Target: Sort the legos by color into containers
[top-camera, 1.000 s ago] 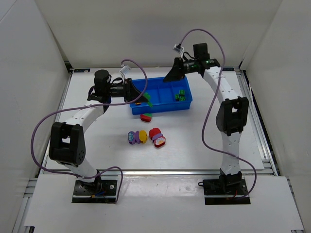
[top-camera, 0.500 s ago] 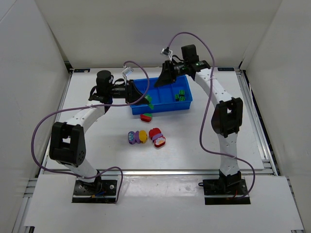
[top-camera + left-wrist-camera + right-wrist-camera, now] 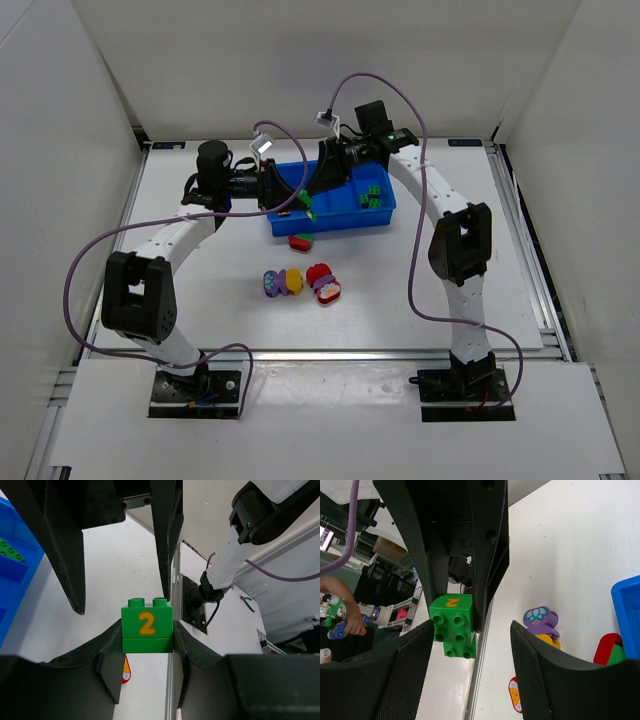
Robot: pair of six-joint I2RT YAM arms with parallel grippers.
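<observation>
- Some green studded plastic bricks point(image 3: 373, 197) are already laid in the right-end compartment of the shallow blue plastic tray point(image 3: 345, 226), near the far edge of the table point(image 3: 380, 325).
- A green brick marked "2" point(image 3: 147, 625) is clamped in the left gripper point(image 3: 147, 641) at the tray's left end; the right gripper point(image 3: 320, 183) is held just beside it, with its fingers apart.
- A red-and-green brick point(image 3: 300, 240), a purple-and-yellow one point(image 3: 283, 282) and a red-and-pink one point(image 3: 324, 283) are left unsorted on the table.

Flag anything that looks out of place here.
Both grippers meet at one green brick: the left gripper clamps it at the blue tray's left end, while the right gripper, jaws open, flanks it. A red-and-green brick lies just outside the tray's near wall.
</observation>
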